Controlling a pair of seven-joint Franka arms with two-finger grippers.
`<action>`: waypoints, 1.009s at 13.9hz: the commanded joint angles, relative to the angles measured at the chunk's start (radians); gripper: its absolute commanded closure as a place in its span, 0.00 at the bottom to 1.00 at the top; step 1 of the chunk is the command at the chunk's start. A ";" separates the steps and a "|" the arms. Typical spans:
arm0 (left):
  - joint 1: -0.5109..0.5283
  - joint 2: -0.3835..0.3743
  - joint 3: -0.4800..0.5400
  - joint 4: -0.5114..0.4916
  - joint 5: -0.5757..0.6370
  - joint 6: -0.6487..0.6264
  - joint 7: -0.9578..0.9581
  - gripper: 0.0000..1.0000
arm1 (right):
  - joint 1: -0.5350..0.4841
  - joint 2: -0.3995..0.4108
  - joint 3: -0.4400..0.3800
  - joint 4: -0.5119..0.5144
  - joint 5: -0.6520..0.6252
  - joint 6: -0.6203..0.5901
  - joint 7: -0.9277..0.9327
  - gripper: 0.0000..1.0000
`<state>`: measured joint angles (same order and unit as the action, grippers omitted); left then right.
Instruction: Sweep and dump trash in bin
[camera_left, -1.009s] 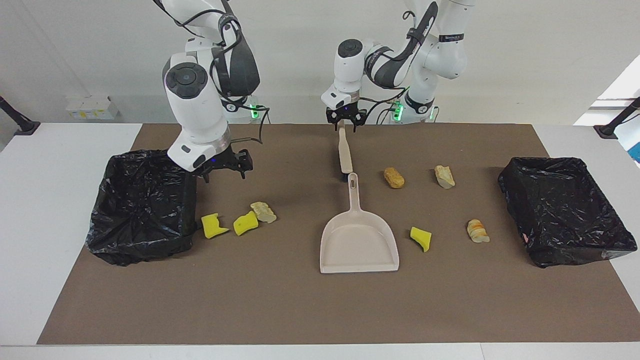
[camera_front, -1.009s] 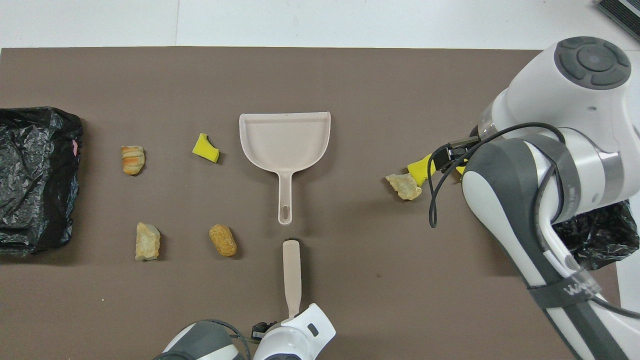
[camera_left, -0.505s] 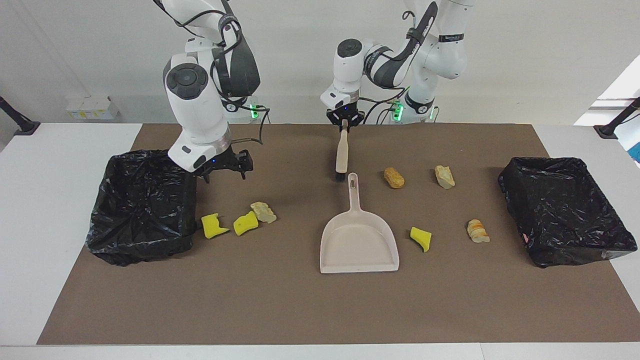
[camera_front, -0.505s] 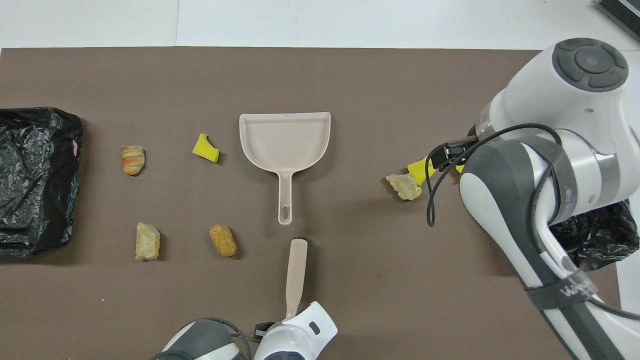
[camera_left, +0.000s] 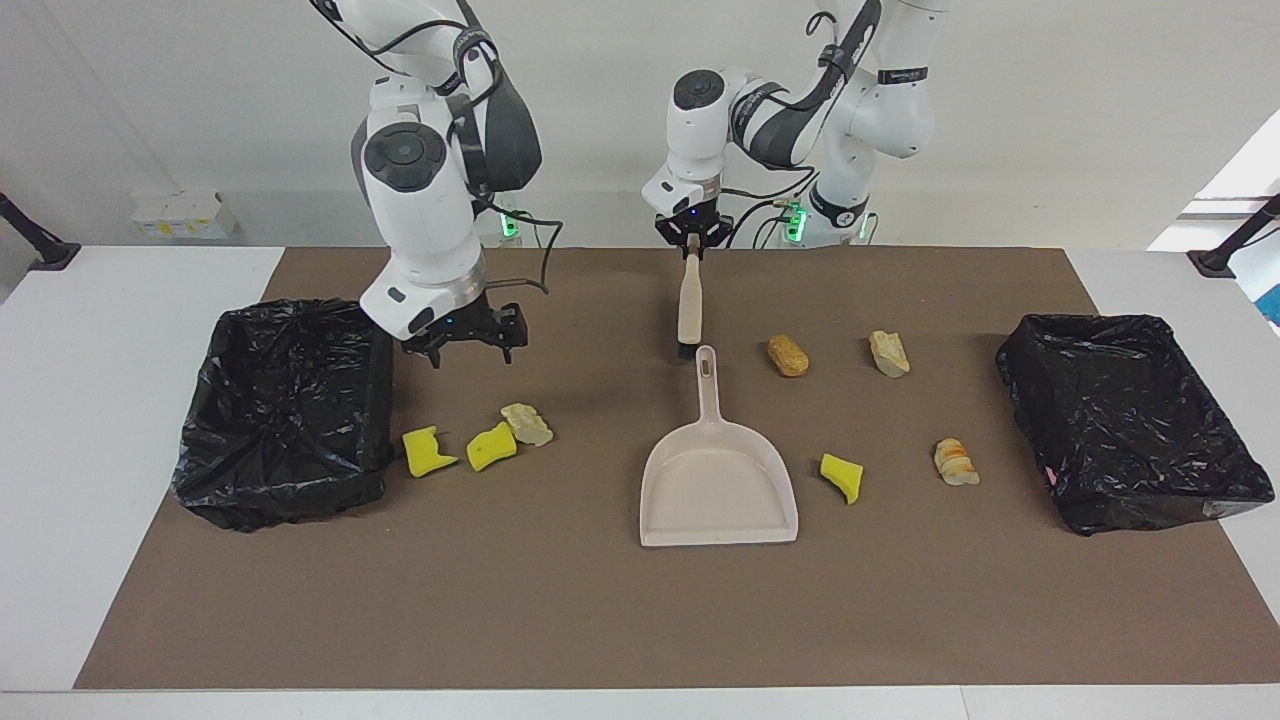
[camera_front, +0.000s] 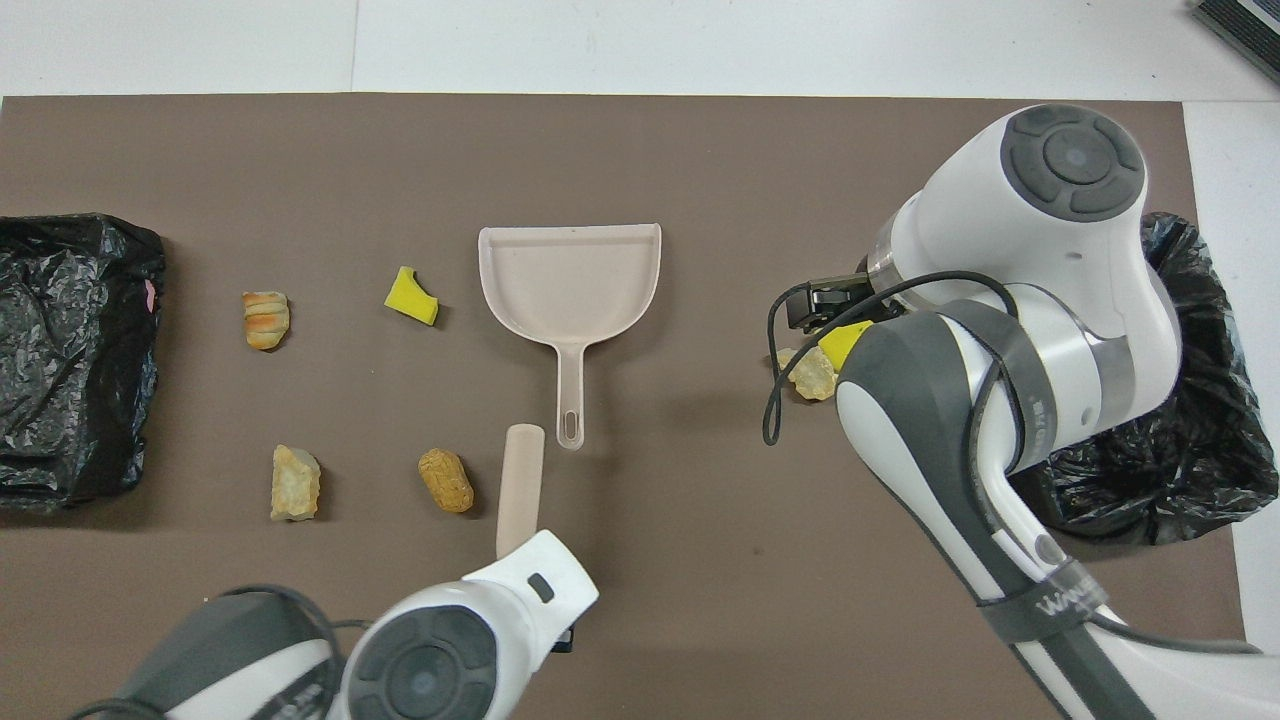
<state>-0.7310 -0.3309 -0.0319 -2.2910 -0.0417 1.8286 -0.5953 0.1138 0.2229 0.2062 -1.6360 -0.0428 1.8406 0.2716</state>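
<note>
Three trash bits (camera_left: 478, 442) under right hand (camera_left: 468, 343)

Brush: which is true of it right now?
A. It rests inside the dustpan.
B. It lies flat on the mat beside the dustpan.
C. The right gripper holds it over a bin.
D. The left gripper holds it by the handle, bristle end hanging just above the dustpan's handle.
D: the left gripper is shut on the top of the brush, which is held roughly level with its dark bristle end just above the dustpan handle.

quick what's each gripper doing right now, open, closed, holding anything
Left gripper: shut on the brush, lifted near the dustpan handle.
Right gripper: open, empty, beside the bin.
</note>
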 joint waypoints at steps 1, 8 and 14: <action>0.157 -0.034 -0.010 0.080 0.075 -0.144 0.131 1.00 | 0.030 0.007 0.004 -0.001 0.030 0.031 0.087 0.00; 0.672 0.030 -0.008 0.082 0.120 0.040 0.582 1.00 | 0.239 0.143 -0.001 0.033 0.003 0.146 0.374 0.00; 0.871 0.301 -0.008 0.169 0.193 0.264 0.739 1.00 | 0.405 0.338 -0.008 0.157 -0.074 0.226 0.577 0.00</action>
<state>0.1162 -0.1596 -0.0224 -2.2122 0.0995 2.0623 0.1324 0.4924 0.4928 0.2030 -1.5436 -0.0836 2.0604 0.8065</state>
